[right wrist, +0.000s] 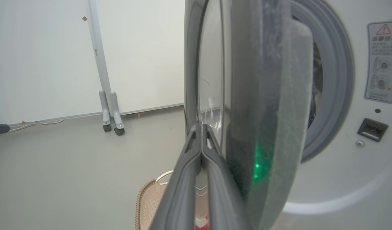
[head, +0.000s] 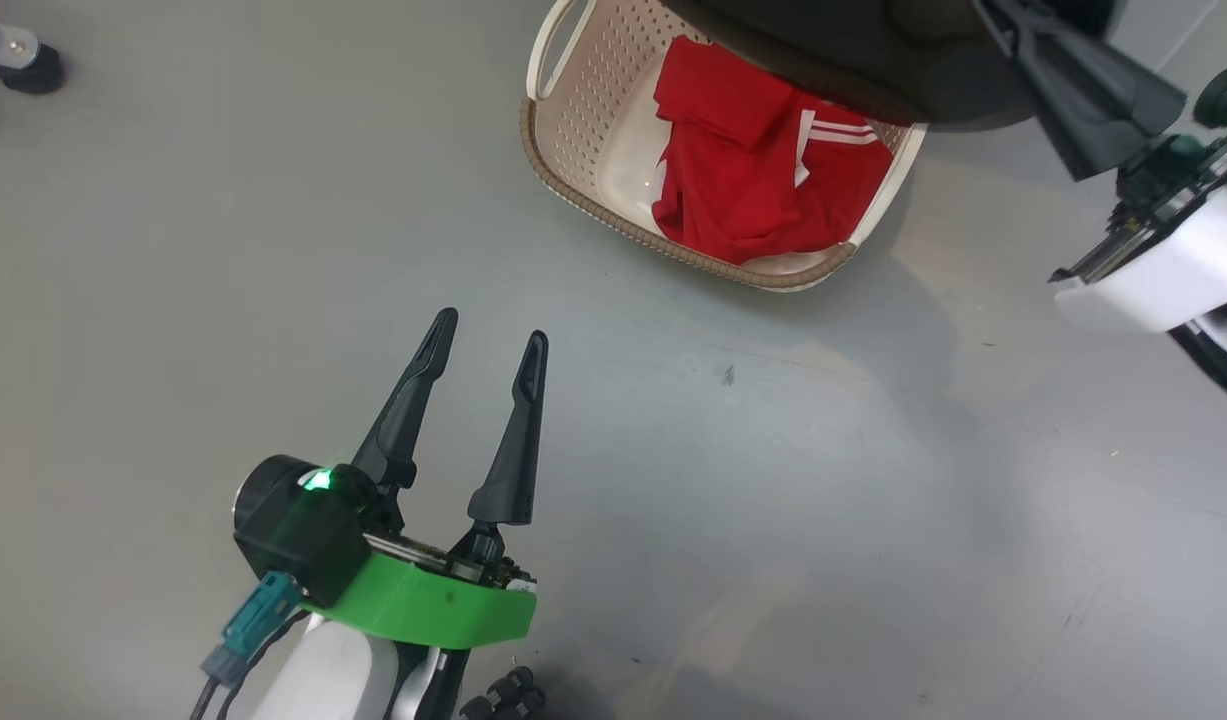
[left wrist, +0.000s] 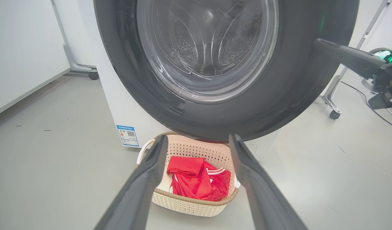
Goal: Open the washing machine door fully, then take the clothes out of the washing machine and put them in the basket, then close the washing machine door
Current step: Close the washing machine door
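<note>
- Left gripper: fingers spread, holding nothing, over the floor, pointing toward the basket
- Basket: on the floor in front of the washing machine
- Clothes: red heap inside the basket
- Door: ajar, hanging over the basket
- Right gripper: fingers pressed together, tips at the door's rim

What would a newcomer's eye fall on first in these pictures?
The bright red clothes heaped in the cream basket on the grey floor catch the eye first. Next comes the big black-rimmed door with its glass bowl, hanging open above the basket.
</note>
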Robot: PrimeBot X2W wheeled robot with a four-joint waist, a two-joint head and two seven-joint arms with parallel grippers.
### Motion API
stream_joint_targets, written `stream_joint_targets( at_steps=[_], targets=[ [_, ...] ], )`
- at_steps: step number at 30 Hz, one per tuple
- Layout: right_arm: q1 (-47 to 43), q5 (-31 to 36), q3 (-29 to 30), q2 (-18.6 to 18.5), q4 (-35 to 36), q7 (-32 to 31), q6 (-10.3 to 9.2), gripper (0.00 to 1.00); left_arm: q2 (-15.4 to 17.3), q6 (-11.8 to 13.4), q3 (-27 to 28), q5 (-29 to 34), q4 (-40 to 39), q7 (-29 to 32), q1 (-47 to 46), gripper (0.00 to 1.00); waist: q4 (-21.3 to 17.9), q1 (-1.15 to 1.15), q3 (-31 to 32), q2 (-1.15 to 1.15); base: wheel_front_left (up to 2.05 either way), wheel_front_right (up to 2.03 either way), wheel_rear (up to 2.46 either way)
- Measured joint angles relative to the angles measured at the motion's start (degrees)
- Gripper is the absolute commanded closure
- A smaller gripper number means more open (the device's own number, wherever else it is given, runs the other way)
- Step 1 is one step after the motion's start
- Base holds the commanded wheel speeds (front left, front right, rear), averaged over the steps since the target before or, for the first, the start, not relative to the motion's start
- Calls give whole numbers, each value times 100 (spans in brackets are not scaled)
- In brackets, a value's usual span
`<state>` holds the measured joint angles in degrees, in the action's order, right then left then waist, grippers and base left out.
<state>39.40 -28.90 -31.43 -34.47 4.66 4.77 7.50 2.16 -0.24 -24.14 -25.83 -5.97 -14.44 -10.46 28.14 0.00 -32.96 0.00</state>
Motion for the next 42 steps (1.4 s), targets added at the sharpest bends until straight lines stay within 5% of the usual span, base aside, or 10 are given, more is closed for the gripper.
stream_joint_targets(
  at_steps=[20,42],
  targets=[
    [1355,-333,348,-628,-482,-469,0,100,-30,222,-400,-786,-561,0,-292,0,415,0,-563,0,0,0,0],
    [2284,-436,702,-433,-1465,-673,-116,100,-43,393,-404,-787,-641,-1,-298,0,528,0,-764,0,0,0,0]
  ],
)
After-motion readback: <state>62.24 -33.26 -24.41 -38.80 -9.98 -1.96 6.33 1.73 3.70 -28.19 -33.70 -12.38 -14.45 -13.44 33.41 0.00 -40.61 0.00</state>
